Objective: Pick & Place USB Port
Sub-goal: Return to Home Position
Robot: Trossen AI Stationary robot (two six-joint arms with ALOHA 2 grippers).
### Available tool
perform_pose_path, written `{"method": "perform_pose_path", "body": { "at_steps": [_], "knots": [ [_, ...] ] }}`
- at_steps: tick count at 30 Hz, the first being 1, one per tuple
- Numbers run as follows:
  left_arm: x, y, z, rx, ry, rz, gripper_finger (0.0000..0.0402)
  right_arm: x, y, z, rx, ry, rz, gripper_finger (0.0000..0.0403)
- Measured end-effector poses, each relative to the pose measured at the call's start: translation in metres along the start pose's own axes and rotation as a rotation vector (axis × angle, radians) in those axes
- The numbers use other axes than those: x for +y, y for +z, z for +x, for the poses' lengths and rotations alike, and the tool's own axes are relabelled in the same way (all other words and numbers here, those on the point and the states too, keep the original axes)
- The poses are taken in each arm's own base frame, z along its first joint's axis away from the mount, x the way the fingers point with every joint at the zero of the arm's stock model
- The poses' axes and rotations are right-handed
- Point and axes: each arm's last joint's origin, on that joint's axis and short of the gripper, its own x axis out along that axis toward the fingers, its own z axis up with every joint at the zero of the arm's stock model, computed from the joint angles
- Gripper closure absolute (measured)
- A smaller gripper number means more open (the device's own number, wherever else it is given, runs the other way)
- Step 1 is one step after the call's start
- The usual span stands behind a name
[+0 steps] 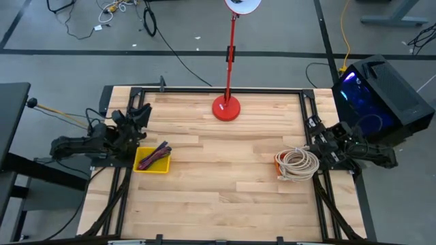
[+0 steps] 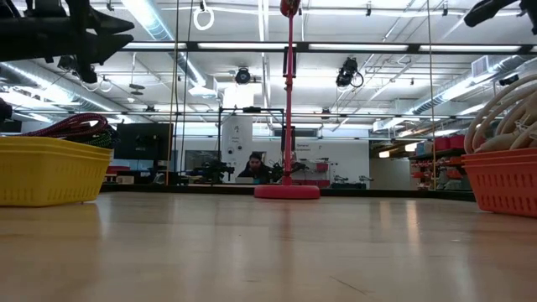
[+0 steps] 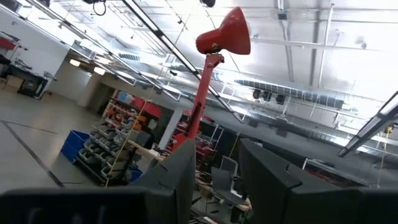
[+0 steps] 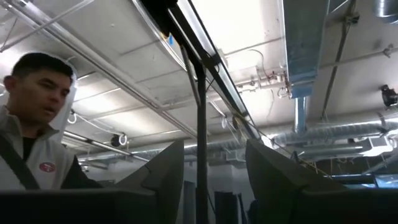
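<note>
The left arm rests at the left edge of the desk (image 1: 225,197). Its tool (image 1: 138,120) is tilted up toward the ceiling, and the fingers (image 3: 177,186) stand a little apart with nothing between them. Just beside it, on the desk, is the yellow bin (image 1: 143,167) with dark red cables (image 1: 155,154) inside. A red lamp (image 1: 226,107) stands at the far middle of the desk, well apart from both bins. On the right side, the orange bin (image 2: 503,180) holds a pale coiled cable (image 1: 297,163). The right tool (image 1: 321,144) sits near this bin at the desk edge, also narrowly open and empty. A person (image 4: 37,124) shows in the right wrist view. A black box (image 1: 381,95) with blue light stands beyond the right arm.
</note>
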Motion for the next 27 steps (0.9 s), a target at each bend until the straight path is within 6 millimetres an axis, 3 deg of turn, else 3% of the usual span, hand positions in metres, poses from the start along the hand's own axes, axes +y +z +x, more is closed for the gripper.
{"method": "perform_pose_path", "body": {
  "at_steps": [27],
  "knots": [
    [0.0, -0.0008, 0.0002, 0.005, 0.004, 0.004, 0.0271, -0.0003, -0.0019, 0.0, 0.016, -0.002, 0.013, 0.0229]
  ]
}}
